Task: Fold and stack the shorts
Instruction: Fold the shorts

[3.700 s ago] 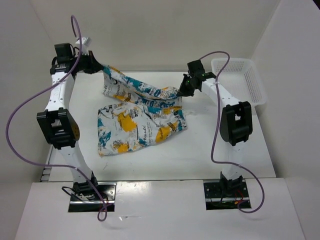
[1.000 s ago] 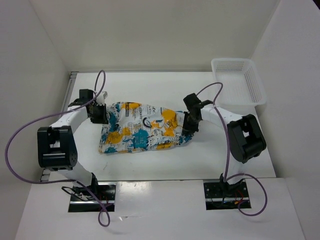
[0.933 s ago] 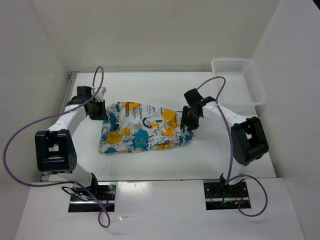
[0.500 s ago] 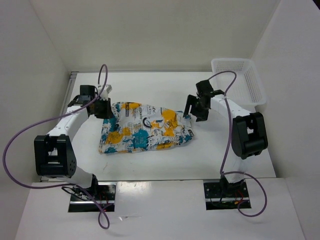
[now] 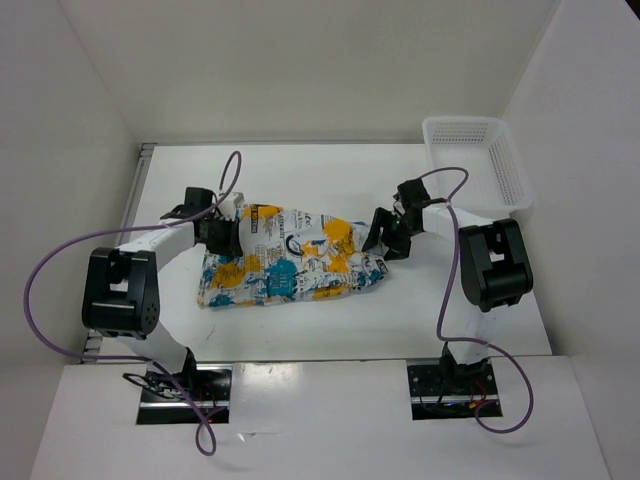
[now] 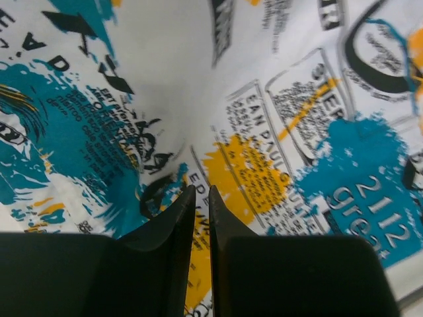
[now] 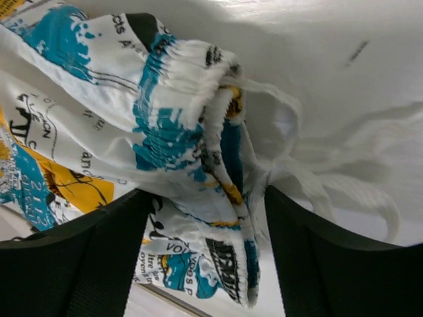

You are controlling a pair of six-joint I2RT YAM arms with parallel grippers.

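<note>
The white table [image 5: 450, 300] carries everything, and the shorts [image 5: 290, 260] lie near its middle as a fairly flat, wide bundle, longer left to right than front to back. A white mesh basket [image 5: 515, 185] sits at the far right corner, well apart from the cloth. The left claw [image 5: 225, 235] is down at the left end of the shorts. Its wrist view shows the two fingers drawn almost together with only a slit between them, and the fabric puckering toward the tips, but it is shut on nothing, just over the shorts. The right claw [image 5: 385, 238] is at the right end with its fingers spread wide, holding nothing. They straddle the gathered waistband [image 7: 211, 99], with the white drawstring [image 7: 344, 178] trailing loose on the table beside it. I judge that a first fold is laid and the right claw is closing to take a new grip. The next move calls for the right claw to close on the waistband, then for both to take an end and fold the bundle smaller. How many layers lie under the top one is hidden, and the edge below the left fingers is cut off by the claw itself. Only one pair of shorts shows, so I cannot tell where a stack is meant to go.
</note>
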